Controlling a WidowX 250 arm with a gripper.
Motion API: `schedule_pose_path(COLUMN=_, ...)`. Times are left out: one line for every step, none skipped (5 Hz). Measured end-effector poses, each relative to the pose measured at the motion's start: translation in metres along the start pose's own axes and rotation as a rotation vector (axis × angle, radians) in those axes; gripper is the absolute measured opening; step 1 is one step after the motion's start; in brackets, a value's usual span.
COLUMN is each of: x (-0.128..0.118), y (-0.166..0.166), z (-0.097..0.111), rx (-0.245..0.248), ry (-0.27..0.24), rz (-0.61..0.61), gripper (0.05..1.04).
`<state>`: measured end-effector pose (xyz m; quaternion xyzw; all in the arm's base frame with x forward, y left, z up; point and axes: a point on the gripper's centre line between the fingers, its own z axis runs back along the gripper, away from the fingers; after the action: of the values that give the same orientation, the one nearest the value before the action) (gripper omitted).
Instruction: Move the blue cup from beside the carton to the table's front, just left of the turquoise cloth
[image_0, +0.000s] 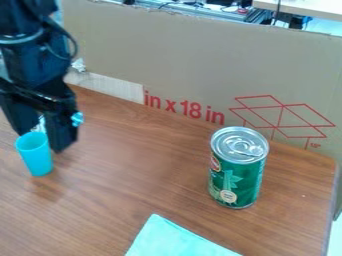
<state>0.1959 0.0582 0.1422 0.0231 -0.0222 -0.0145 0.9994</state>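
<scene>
At the upper left, the black gripper (41, 131) hangs low over the wooden table. Directly by its lower end is a small turquoise cup (36, 156), mouth up; whether the cup is held, or whether its base touches the table, I cannot tell. The cup's rim overlaps part of the gripper. A green can (238, 167) with a silver pull-tab lid stands upright right of centre, well away from the gripper. At the bottom edge lies a light turquoise cloth (175, 239), partly cut off by the view.
The brown wooden table (143, 172) ends at the right in a rounded corner. Along its back stands a cardboard panel (180, 55) with red print, a low barrier behind the can and beside the arm. Cables and another tabletop (314, 7) lie beyond it.
</scene>
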Motion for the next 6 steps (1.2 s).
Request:
schedule_pose_path(x=0.005, y=0.016, z=-0.010, rx=0.011, ry=0.008, rz=-0.025, gripper=1.001)
schedule_pose_path(x=0.013, y=0.027, z=-0.022, rx=0.018, ry=0.010, rz=-0.029, gripper=1.001)
schedule_pose_path(x=0.019, y=0.030, z=-0.037, rx=0.015, ry=0.020, rz=-0.031, gripper=1.000)
schedule_pose_path(x=0.023, y=0.038, z=-0.043, rx=0.018, ry=0.014, rz=-0.006, gripper=1.001)
schedule_pose_path(x=0.028, y=0.049, z=-0.053, rx=0.012, ry=0.020, rz=0.022, gripper=1.001)
schedule_pose_path(x=0.036, y=0.056, z=-0.061, rx=0.015, ry=0.042, rz=0.037, gripper=1.001)
